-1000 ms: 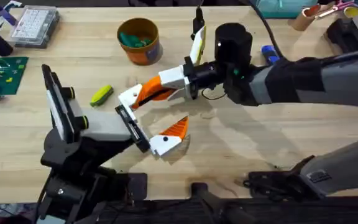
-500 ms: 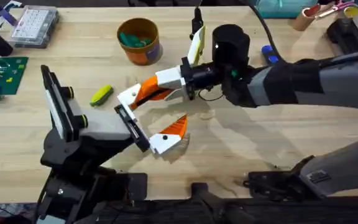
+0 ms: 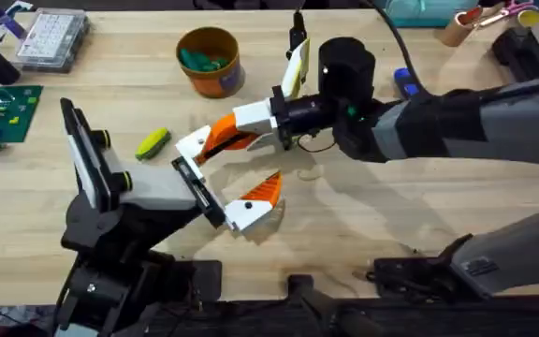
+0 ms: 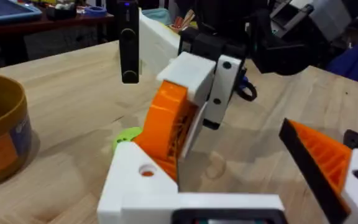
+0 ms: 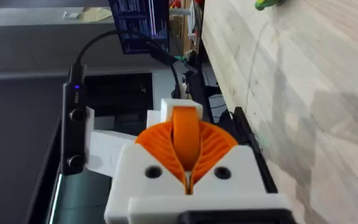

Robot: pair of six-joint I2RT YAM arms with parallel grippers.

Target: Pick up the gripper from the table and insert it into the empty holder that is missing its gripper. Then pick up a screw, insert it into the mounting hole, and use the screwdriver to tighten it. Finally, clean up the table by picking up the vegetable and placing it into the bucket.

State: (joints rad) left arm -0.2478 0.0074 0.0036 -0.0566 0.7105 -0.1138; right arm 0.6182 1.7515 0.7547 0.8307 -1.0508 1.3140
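The right tool (image 3: 215, 139) reaches in from the right, its two orange ribbed pads pressed onto the gripper (image 3: 199, 142), a wedge of orange ribbed plastic on an angular white base. In the right wrist view the orange piece (image 5: 186, 138) sits pinched between the two fan-like ribbed pads (image 5: 156, 144), and it is held clear of the pale wooden worktop (image 3: 391, 215).

Just near and left of it stands the holder (image 3: 198, 190), a short flat black crossbar on the end of a smooth white body with a black base. At the crossbar's near-right end sits a twin finger (image 3: 255, 202), also orange ribs on white. The gripper's white base is close beside the crossbar's far end; whether they touch cannot be told.

The vegetable (image 3: 152, 142), a small yellow-green oblong, lies on the worktop left of the right tool. Farther off stands the bucket (image 3: 209, 61), a round orange-brown tub with teal bits inside. A clear compartmented parts box (image 3: 52, 37) sits at the far left.
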